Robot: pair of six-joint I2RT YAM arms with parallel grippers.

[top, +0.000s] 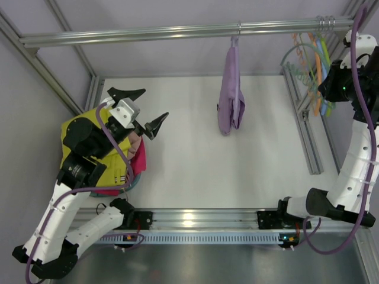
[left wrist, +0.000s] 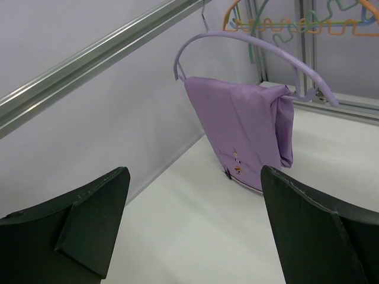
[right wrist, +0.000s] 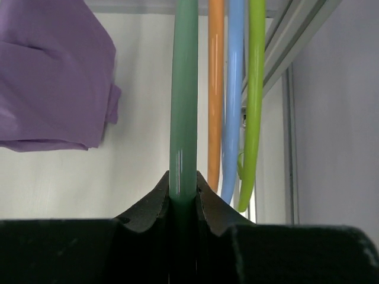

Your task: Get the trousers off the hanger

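The pale lilac trousers (top: 230, 100) hang folded over a lilac hanger (left wrist: 254, 42) on the top rail (top: 177, 31); in the left wrist view the trousers (left wrist: 237, 127) are straight ahead, well beyond my fingers. My left gripper (top: 144, 109) is open and empty above the table, left of the trousers, and its fingertips (left wrist: 118, 177) frame bare table. The yellow trousers (top: 83, 127) lie in a blue basket under my left arm. At the far right my right gripper (top: 328, 89) is shut on the bar of a bare green hanger (right wrist: 183, 100).
Orange (right wrist: 216, 89), blue (right wrist: 235, 89) and lime (right wrist: 255, 89) bare hangers hang beside the green one at the rail's right end (top: 325, 23). A pink garment and magenta cloth (top: 140, 158) lie beside the yellow trousers. Metal frame posts (top: 302, 118) border the table.
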